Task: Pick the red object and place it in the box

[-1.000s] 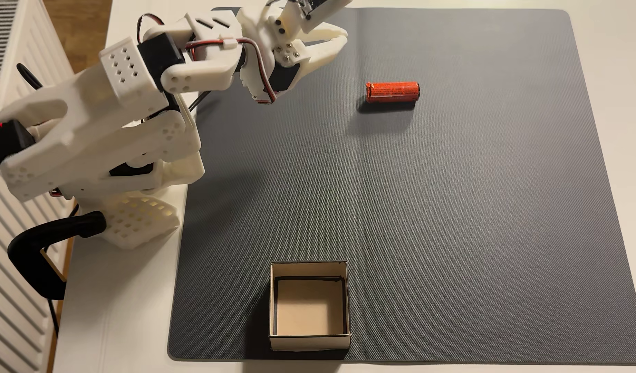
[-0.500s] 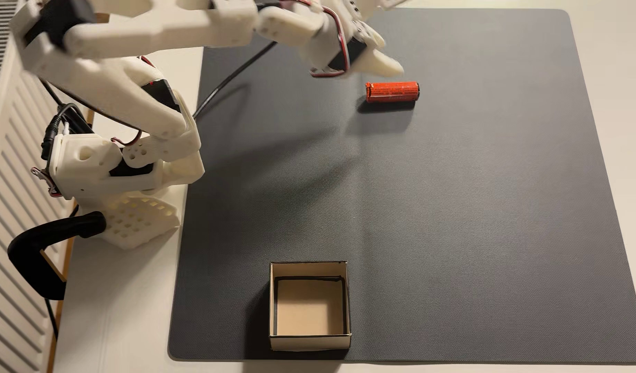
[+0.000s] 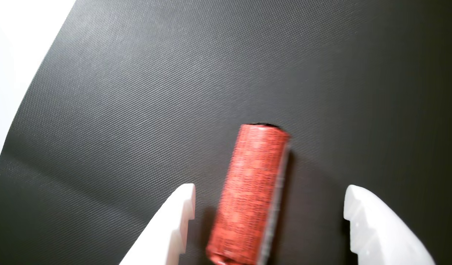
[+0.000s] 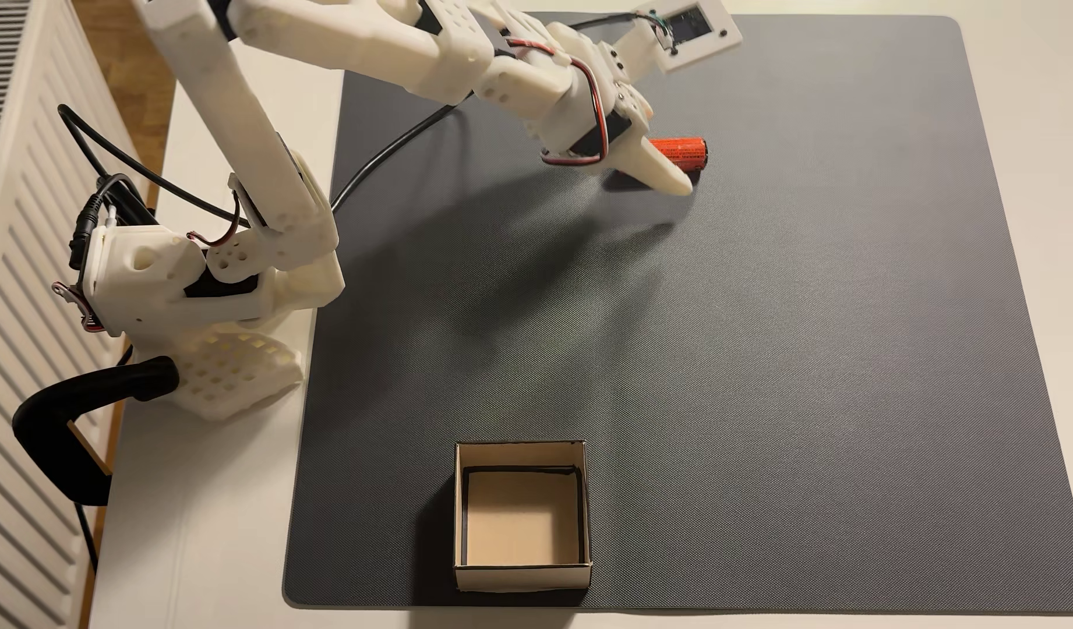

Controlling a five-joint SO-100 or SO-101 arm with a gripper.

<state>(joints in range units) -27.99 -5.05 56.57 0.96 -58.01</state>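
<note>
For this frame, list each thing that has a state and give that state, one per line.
red cylinder: lying on its side on the mat, between the open fingers, not gripped.
gripper: open, one finger on each side of the cylinder, neither touching it.
cardboard box: upright, open-topped, empty.
grey mat: flat on the table, faint centre crease.

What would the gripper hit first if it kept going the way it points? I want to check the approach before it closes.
Probably the red object, which lies between the open fingers of the gripper; then the mat beneath. Height above it is unclear.
</note>
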